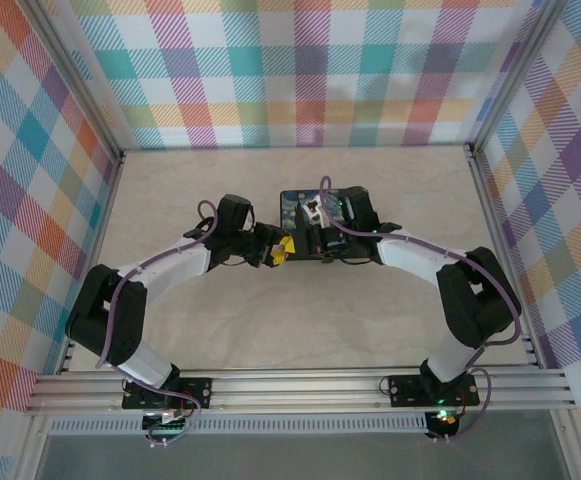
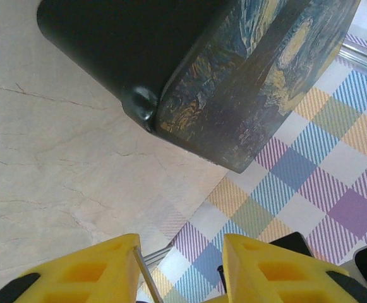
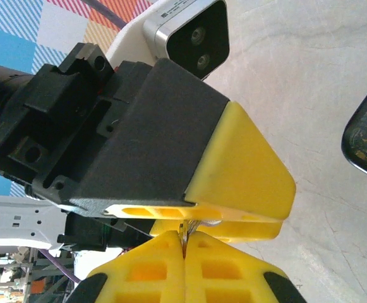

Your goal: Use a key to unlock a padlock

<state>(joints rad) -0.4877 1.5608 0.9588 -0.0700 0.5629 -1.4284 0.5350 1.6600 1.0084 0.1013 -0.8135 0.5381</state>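
Observation:
My right gripper [image 3: 184, 243] is shut on a thin silvery metal sliver, the key [image 3: 184, 235], which sticks up from between its yellow pads. The left gripper's yellow fingers [image 3: 246, 164] cross just above it, and a thin silvery wire loop [image 3: 203, 222] shows in their gap. In the left wrist view the left gripper [image 2: 182, 243] stands open, with the key [image 2: 144, 273] edge-on against the inner face of its left finger. From above, both grippers [image 1: 282, 250] [image 1: 303, 246] meet at mid-table. The padlock's dark body is hidden.
A black box with a blue-yellow painted lid [image 1: 295, 203] [image 2: 246, 82] [image 3: 366, 142] lies on the pale table [image 1: 300, 320] just behind the grippers. Plaid walls [image 1: 300, 70] enclose the back and sides. An aluminium rail [image 1: 300, 385] runs along the near edge.

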